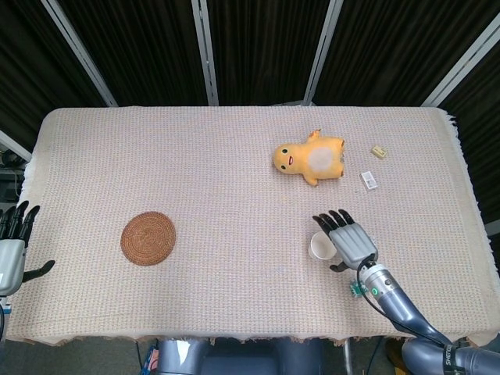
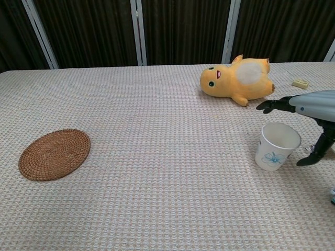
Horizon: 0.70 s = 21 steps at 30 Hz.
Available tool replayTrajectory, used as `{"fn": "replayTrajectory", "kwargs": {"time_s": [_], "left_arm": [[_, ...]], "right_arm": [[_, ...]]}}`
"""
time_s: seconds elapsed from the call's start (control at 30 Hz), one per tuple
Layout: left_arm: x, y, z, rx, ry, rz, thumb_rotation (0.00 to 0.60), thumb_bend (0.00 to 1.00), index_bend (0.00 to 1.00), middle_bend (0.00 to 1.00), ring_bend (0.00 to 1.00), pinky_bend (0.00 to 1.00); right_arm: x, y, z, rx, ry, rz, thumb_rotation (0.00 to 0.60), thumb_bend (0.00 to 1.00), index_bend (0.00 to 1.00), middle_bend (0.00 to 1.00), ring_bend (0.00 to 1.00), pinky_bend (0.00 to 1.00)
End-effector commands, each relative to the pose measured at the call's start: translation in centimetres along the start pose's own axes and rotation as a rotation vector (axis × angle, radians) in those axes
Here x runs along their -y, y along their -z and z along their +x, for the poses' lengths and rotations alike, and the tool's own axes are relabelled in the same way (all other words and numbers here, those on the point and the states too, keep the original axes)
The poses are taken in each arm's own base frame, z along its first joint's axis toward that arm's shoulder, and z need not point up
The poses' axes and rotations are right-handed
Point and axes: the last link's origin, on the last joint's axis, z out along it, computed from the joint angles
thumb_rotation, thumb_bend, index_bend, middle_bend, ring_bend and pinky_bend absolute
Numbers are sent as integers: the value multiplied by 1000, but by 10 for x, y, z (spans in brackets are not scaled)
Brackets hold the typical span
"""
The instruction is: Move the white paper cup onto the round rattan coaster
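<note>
The white paper cup (image 1: pixel 319 247) (image 2: pixel 277 146) with a blue flower print stands upright on the right part of the table. My right hand (image 1: pixel 348 242) (image 2: pixel 309 112) hovers just right of and partly above the cup, fingers spread, thumb hanging down beside it, holding nothing. The round rattan coaster (image 1: pixel 148 238) (image 2: pixel 54 153) lies flat far to the left with nothing on it. My left hand (image 1: pixel 12 251) sits open at the table's left edge, seen only in the head view.
A yellow plush toy (image 1: pixel 309 158) (image 2: pixel 236 79) lies behind the cup. A small white box (image 1: pixel 369 180) and a yellow block (image 1: pixel 379 152) (image 2: pixel 300 83) lie at the far right. A green item (image 1: pixel 358 291) sits under my right wrist. The woven cloth (image 1: pixel 234 195) covers the table.
</note>
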Motion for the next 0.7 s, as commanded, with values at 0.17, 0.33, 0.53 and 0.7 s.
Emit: {"fn": "replayTrajectory", "kwargs": {"time_s": [0.17, 0.33, 0.53, 0.7], "left_arm": [[-1, 1, 0, 5, 3, -6, 600, 0, 0, 0, 0, 0], [-1, 2, 1, 2, 9, -7, 600, 0, 0, 0, 0, 0], [1, 1, 2, 6, 17, -4, 600, 0, 0, 0, 0, 0], [2, -1, 2, 13, 22, -1, 600, 0, 0, 0, 0, 0]], "right_arm": [[6, -8, -6, -8, -45, -4, 600, 68, 181, 381, 348, 241], [11, -13, -8, -41, -75, 4, 600, 106, 255, 429, 382, 263], [22, -16, 0, -73, -106, 34, 600, 108, 270, 439, 383, 264], [44, -25, 18, -92, -151, 81, 600, 111, 270, 439, 383, 263]]}}
